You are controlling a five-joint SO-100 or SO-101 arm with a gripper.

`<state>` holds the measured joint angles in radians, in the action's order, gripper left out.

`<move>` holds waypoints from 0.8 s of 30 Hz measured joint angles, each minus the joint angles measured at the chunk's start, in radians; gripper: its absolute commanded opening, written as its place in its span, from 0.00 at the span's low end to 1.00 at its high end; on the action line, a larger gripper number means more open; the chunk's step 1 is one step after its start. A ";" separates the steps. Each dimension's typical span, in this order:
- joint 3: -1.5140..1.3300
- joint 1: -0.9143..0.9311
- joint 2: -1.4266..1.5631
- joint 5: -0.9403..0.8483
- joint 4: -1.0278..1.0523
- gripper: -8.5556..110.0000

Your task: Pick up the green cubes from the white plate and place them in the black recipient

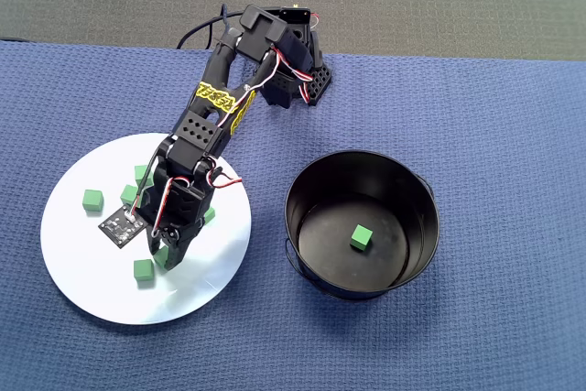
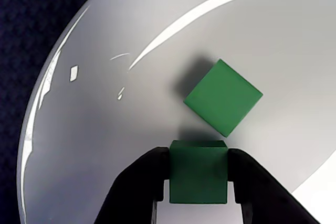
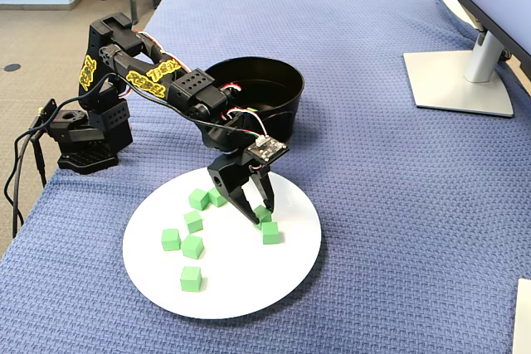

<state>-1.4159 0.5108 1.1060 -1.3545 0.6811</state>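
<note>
My gripper is shut on a green cube, squeezed between both black fingers low over the white plate. A second green cube lies just beyond it, turned diagonally. In the overhead view the gripper is over the plate, and loose cubes lie around it. The fixed view shows the gripper on the plate's right half and several cubes to its left. The black recipient stands right of the plate, holding one cube.
A blue cloth covers the table. The arm's base sits near the table's left edge in the fixed view. A monitor stand's grey foot rests at the far right. The recipient stands just behind the plate.
</note>
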 measured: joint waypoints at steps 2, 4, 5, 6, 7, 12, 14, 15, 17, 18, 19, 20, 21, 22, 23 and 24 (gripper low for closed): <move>-0.018 0.000 0.044 0.043 0.017 0.07; -0.051 -0.003 0.118 0.086 0.044 0.07; -0.071 -0.009 0.161 0.112 0.060 0.07; -0.089 -0.015 0.209 0.138 0.077 0.07; -0.106 -0.025 0.258 0.164 0.098 0.07; -0.155 -0.077 0.500 0.293 0.232 0.07; -0.155 -0.107 0.588 0.337 0.288 0.07; -0.155 -0.124 0.632 0.360 0.316 0.07; -0.155 -0.169 0.713 0.408 0.370 0.07; -0.155 -0.195 0.753 0.434 0.391 0.07; -0.155 -0.221 0.792 0.460 0.414 0.07; -0.155 -0.253 0.831 0.486 0.434 0.07; -0.155 -0.288 0.865 0.512 0.456 0.07; -0.155 -0.325 0.899 0.534 0.477 0.07; -0.156 -0.371 0.928 0.554 0.497 0.07; -0.163 -0.413 0.946 0.574 0.512 0.07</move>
<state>-1.5785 0.0982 2.0525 -0.7808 1.1934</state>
